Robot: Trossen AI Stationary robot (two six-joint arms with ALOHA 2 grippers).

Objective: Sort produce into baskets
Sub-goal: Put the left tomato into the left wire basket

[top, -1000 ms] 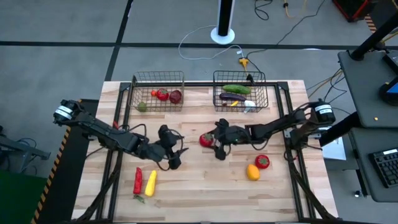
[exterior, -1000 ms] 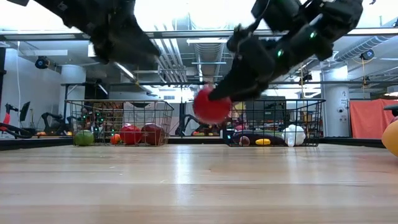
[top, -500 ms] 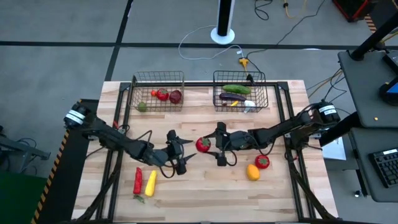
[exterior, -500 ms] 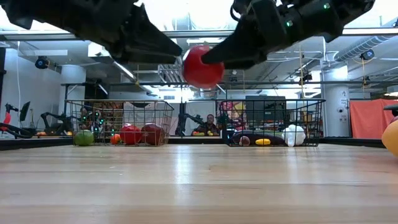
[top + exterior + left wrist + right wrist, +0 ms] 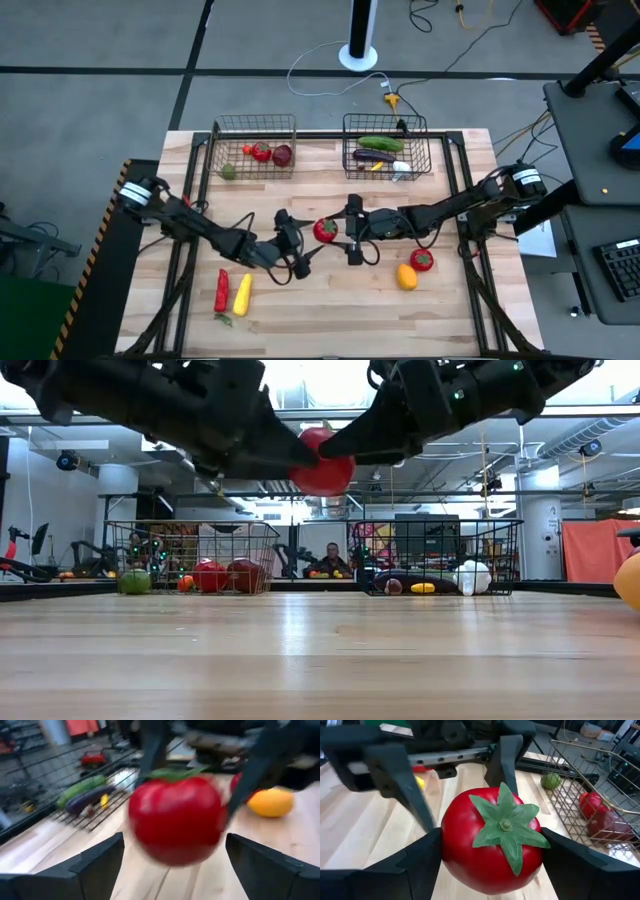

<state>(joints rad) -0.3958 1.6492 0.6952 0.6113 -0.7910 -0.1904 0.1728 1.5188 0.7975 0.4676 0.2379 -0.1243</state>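
Tomato (image 5: 324, 229): mid-table, in the air, clamped between the right gripper's (image 5: 348, 231) fingers.
Left gripper (image 5: 303, 246): fingers spread wider than a second ago, moved right, now flanking the tomato.
Baskets (image 5: 254, 148): far side, unchanged.

Grey floor (image 5: 120, 100) crossed by dark seam lines. White round-based stand (image 5: 358, 40) behind the wooden table (image 5: 330, 310), cables (image 5: 330, 70) trailing from it. Low view: exposed ceiling ducts (image 5: 340, 435), bright overhead light, orange curtain (image 5: 598, 550), a seated person (image 5: 333, 559) far back.
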